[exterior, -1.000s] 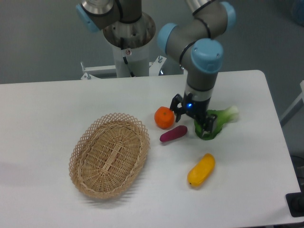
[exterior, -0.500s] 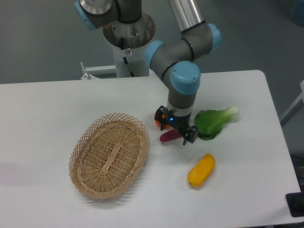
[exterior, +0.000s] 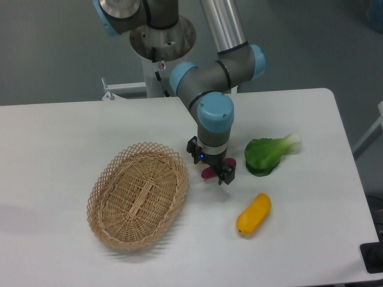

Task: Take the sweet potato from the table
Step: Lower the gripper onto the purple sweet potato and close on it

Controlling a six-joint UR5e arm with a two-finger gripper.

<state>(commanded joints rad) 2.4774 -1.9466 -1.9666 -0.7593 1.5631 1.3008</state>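
Note:
The purple-magenta sweet potato [exterior: 207, 174] lies on the white table [exterior: 66, 134] just right of the basket. Most of it is covered by my gripper [exterior: 210, 168], and only its lower left end and a bit of its right tip show. The gripper hangs low right over it, pointing down. The jaws stand open, one on each side of the tuber. I cannot tell whether the fingers touch it.
A woven wicker basket [exterior: 139, 194] sits left of the gripper. A green leafy vegetable [exterior: 266, 154] lies to the right and a yellow oblong vegetable [exterior: 253, 213] at the front right. The orange is hidden behind the arm. The robot base [exterior: 161, 45] stands at the back.
The gripper has moved left from over the leafy vegetable to above the sweet potato, now covering the orange. The objects on the table have not moved.

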